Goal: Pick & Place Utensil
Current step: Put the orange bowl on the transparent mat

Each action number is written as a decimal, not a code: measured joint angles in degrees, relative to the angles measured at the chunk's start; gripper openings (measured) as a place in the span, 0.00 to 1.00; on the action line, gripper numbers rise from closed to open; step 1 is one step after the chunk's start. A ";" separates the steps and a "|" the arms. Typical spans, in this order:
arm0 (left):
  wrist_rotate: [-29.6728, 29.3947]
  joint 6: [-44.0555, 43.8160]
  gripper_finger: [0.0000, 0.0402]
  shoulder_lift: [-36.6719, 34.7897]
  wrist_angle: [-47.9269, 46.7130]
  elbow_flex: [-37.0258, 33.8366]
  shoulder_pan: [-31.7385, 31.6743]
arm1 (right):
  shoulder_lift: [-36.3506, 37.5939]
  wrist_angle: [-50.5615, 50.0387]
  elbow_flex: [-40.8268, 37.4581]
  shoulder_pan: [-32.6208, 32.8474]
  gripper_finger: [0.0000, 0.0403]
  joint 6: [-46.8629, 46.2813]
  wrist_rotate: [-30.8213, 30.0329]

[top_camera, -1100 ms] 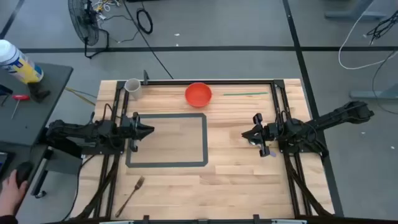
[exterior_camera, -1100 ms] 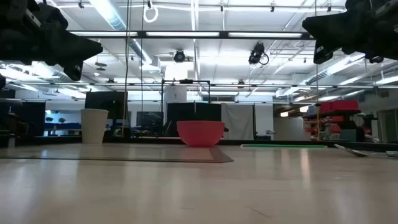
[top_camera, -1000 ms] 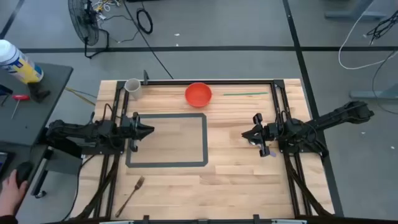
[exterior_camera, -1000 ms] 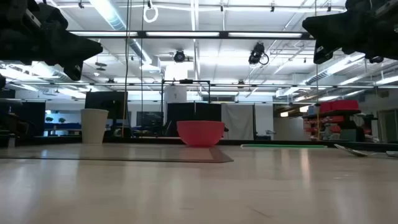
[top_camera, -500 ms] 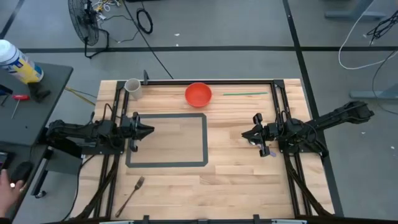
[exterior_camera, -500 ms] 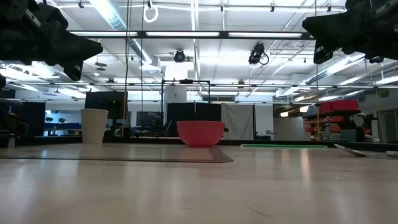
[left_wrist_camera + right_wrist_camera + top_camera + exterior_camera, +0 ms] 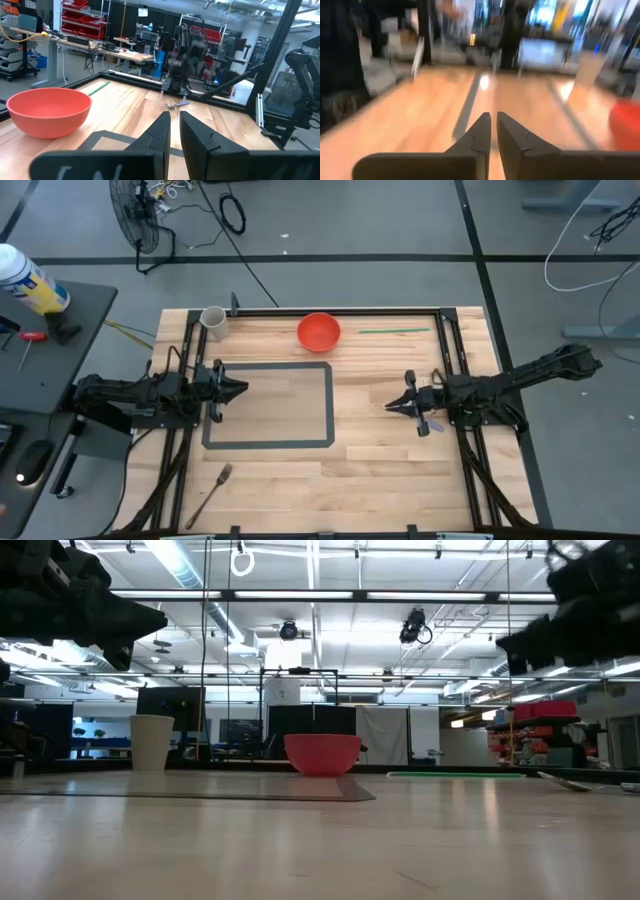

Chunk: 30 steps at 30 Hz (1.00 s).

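A metal fork (image 7: 210,493) lies flat near the table's near-left corner, far from both grippers. A small purple-handled utensil (image 7: 424,427) lies on the table below my right arm; it also shows as the utensil (image 7: 177,104) in the left wrist view. My left gripper (image 7: 243,389) hovers slightly open over the left edge of a dark taped rectangle (image 7: 331,405). My right gripper (image 7: 388,407) hovers shut to the right of that rectangle, pointing toward the table's left.
A red bowl (image 7: 319,332) and a white cup (image 7: 212,318) stand near the far edge, and a thin green stick (image 7: 394,331) lies to the right of the bowl. Black rails (image 7: 447,345) run along both sides of the table. Bare wood lies inside and below the taped rectangle.
My right gripper has shifted a little toward the table's near edge, and has dipped lower; the low view shows it dropped. Its fingers stay shut. The left arm has kept still.
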<state>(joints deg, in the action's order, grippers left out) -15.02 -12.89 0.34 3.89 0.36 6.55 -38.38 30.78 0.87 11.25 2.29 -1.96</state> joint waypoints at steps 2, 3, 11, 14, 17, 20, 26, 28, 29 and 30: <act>-0.11 -0.02 0.11 0.00 0.36 0.00 0.00 | -0.14 -0.18 -0.02 0.00 0.09 -1.35 0.00; -0.28 -0.02 0.11 0.00 0.60 0.00 0.00 | -0.14 0.05 0.13 0.00 0.09 -1.94 -0.03; -0.20 -0.01 0.11 0.00 1.35 0.00 0.00 | -0.18 2.86 0.06 0.00 0.09 -1.56 -5.89; -0.15 -0.01 0.11 0.00 1.57 0.00 0.00 | -0.16 8.05 0.06 0.00 0.09 -2.41 -8.12; -0.04 -0.01 0.11 0.00 1.65 0.00 0.00 | -0.16 15.93 0.06 0.00 0.09 -5.89 -8.13; 0.00 -0.02 0.11 0.00 1.66 0.00 0.00 | -0.14 23.41 0.06 0.00 0.09 -10.70 -8.13; 0.02 -0.02 0.11 0.00 1.72 0.00 0.00 | -0.14 33.26 0.06 0.00 0.09 -9.42 -8.08; 0.02 -0.02 0.11 0.00 1.72 0.00 0.00 | -0.14 33.71 0.06 0.00 0.09 -10.48 -8.04; 0.02 -0.01 0.11 0.00 1.73 0.00 0.00 | -0.14 33.69 0.06 0.00 0.09 -10.82 -8.04; 0.02 -0.02 0.11 0.00 1.73 0.00 0.00 | -0.14 33.62 0.06 0.00 0.09 -10.84 -8.03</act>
<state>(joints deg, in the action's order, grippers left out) -15.00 -12.91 0.34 5.61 0.36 6.55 -38.52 64.40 0.93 11.25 -8.56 -9.99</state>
